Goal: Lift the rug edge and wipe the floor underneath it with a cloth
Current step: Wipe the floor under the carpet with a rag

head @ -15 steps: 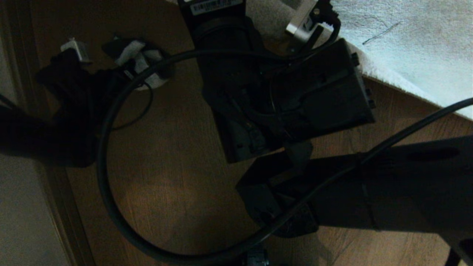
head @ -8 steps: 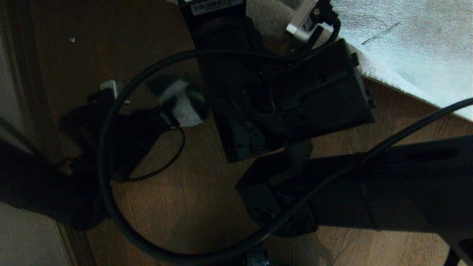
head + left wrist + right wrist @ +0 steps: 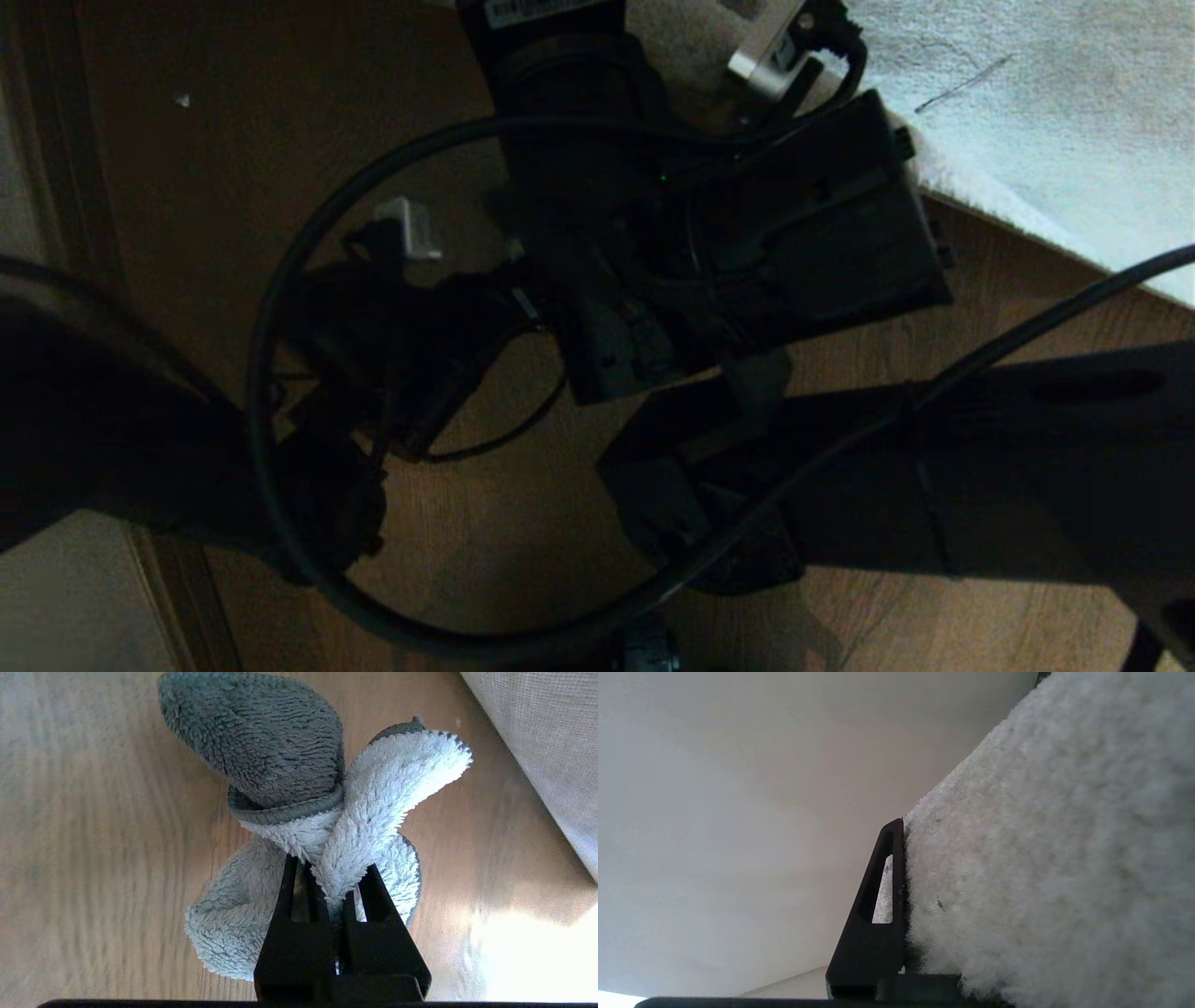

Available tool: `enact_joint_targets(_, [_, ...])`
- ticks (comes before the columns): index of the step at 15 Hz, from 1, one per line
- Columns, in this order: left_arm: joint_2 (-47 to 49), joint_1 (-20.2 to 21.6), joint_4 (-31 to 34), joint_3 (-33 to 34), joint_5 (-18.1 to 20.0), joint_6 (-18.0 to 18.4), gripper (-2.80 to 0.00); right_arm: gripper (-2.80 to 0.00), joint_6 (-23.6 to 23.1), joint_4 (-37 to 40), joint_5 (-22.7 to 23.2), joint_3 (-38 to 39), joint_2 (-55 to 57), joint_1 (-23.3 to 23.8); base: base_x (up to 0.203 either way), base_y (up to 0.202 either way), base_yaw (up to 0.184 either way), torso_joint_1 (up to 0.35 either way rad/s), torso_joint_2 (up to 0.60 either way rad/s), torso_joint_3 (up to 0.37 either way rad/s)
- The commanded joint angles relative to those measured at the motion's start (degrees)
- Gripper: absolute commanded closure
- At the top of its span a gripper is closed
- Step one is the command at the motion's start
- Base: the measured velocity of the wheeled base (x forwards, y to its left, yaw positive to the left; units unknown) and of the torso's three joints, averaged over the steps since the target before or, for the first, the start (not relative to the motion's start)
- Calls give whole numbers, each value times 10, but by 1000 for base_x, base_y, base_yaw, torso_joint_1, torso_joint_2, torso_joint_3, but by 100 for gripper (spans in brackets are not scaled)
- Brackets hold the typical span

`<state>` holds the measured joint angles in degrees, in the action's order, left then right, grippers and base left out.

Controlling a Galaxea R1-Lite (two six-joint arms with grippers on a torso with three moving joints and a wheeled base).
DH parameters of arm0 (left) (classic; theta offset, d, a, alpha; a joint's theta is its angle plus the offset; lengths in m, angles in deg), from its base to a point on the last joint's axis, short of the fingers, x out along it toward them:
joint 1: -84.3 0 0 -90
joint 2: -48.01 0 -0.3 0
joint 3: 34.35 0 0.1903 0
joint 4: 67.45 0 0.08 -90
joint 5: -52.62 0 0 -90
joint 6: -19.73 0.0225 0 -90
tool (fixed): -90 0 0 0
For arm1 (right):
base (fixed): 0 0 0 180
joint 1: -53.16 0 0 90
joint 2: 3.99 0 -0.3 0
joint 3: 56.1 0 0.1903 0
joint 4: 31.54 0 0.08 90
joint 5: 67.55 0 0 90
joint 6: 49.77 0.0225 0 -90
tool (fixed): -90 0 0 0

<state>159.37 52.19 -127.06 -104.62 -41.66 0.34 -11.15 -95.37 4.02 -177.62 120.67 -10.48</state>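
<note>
the one cloth (image 3: 322,812), white terry with a grey-green fold, is bunched in the left gripper (image 3: 327,882), whose two black fingers (image 3: 287,905) are clamped tight on its middle; the free ends fan out ahead of the tips against the wood plank floor (image 3: 93,835). from above, that gripper is partly hidden under the right arm. the rug edge (image 3: 1017,858) is pinched by the right gripper (image 3: 903,891); only one finger (image 3: 873,933) shows, pressed against the plush pile, so the edge stands up. the rug (image 3: 1027,112) fills the far right corner.
</note>
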Motion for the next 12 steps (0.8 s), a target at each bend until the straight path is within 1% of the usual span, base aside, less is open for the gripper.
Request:
enact_joint_targets(1, [39,0,1,-43,0,-1,0,0,1,-28,-1,0,1,-1,0,0,0,0,0,0])
enact_joint_targets(4, [75,11,3,-100,0,-1,0,0,1,-28,-1,0,1,-1,0,0,0,0,0,0])
enact_joint_targets(6, [94,27,17,-143,0,-1,0,0,0,-28,-1,0,1,-1,0,0,0,0,0,0])
enact_joint_targets(9, [114,64,39,-199,0,-1,0,0,0,-28,-1,0,1,-1,0,0,0,0,0,0])
enact_joint_targets(12, [122,98,53,-229,1,-1,0,0,0,-28,-1,0,1,-1,0,0,0,0,0,0])
